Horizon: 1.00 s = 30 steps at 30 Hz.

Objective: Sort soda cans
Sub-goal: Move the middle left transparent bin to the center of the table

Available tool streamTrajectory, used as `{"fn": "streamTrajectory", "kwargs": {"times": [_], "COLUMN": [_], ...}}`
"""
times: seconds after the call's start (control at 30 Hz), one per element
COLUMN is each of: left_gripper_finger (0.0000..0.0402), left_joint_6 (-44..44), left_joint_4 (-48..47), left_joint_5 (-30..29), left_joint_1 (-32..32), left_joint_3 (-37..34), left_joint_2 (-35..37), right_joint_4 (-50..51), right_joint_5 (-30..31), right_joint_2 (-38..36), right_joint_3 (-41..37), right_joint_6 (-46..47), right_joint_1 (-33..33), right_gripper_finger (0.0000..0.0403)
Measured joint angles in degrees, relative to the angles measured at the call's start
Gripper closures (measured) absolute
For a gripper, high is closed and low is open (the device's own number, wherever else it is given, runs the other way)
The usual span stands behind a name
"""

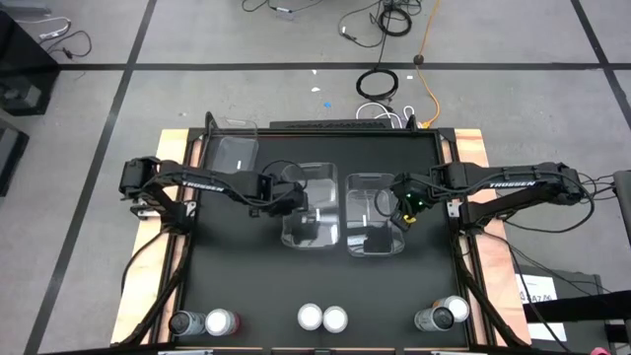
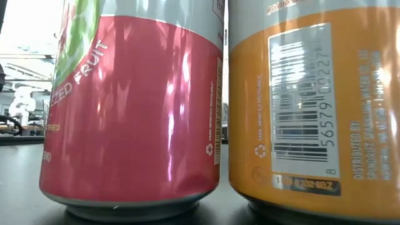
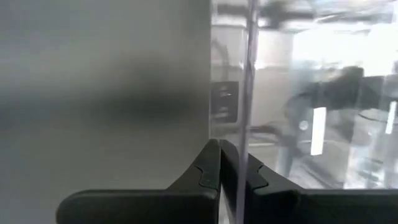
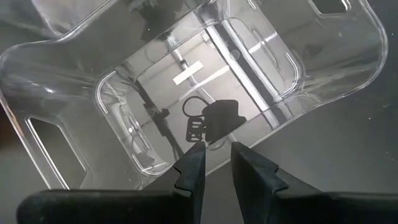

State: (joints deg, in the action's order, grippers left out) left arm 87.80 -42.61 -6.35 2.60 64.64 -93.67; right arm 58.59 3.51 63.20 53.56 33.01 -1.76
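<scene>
Altogether six soda cans (image 1: 322,318) and three clear bins (image 1: 312,206).

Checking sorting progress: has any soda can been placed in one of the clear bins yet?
No. In the high view all six soda cans stand along the table's near edge, and the clear bins hold none.

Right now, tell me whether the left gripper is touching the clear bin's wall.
Touching. The left wrist view shows the left gripper shut on the thin clear wall of the middle bin, the wall running down between its fingertips.
</scene>
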Motion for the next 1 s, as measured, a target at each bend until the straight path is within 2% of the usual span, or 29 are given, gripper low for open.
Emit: {"fn": "streamTrajectory", "kwargs": {"times": [0.17, 1.0], "left_gripper_finger": [0.0389, 0.0389], "left_joint_6": [0.65, -1.23], "left_joint_4": [-2.99, 0.08], "left_joint_5": [0.27, 1.29], "left_joint_1": [-0.01, 0.41], "left_joint_3": [-0.02, 0.02], "left_joint_2": [-0.04, -3.40], "right_joint_4": [0.00, -0.02], "right_joint_5": [-0.01, -0.07], "right_joint_2": [0.00, 0.00], "right_joint_3": [0.00, 0.00], "right_joint_6": [-0.28, -0.60], "right_joint_1": [0.00, 0.00], "right_gripper_finger": [0.0332, 0.0332]}}
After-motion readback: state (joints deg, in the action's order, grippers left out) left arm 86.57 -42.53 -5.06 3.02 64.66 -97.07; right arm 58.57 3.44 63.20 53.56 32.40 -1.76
